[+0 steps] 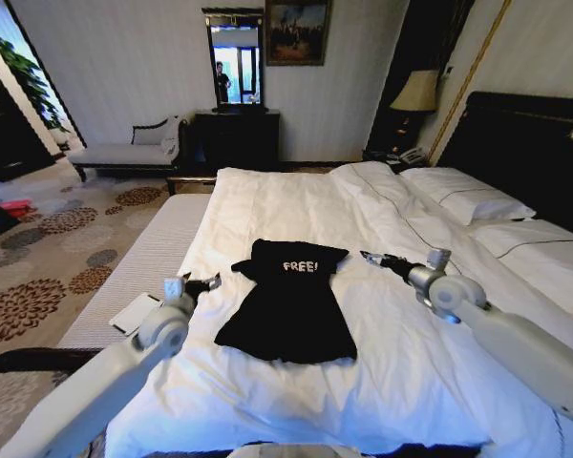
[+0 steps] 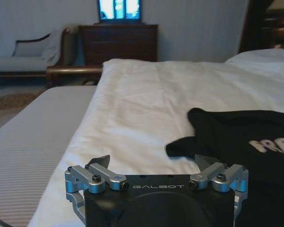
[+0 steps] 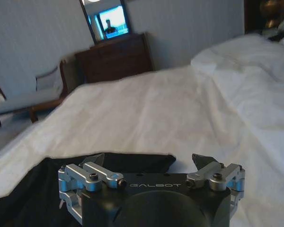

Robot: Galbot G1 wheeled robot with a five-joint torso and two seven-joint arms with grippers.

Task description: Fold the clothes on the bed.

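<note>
White rounded arm links with grey joint caps. Left tool (image 2: 154, 165) and right tool (image 3: 149, 163): black housing lettered GALBOT, silver finger brackets with dark screws, dark pointed tips.

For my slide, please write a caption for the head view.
Black garment flat on white bed, open left and right end effectors flanking it.

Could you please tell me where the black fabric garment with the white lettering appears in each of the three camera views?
Head view: the black soft fabric garment lies mid-frame on the white duvet, between both grippers.
Left wrist view: it lies lower right, beyond the open left gripper.
Right wrist view: it lies lower left, behind the open right gripper.
Shared landmark: the dark wooden dresser under the mirror.
</note>
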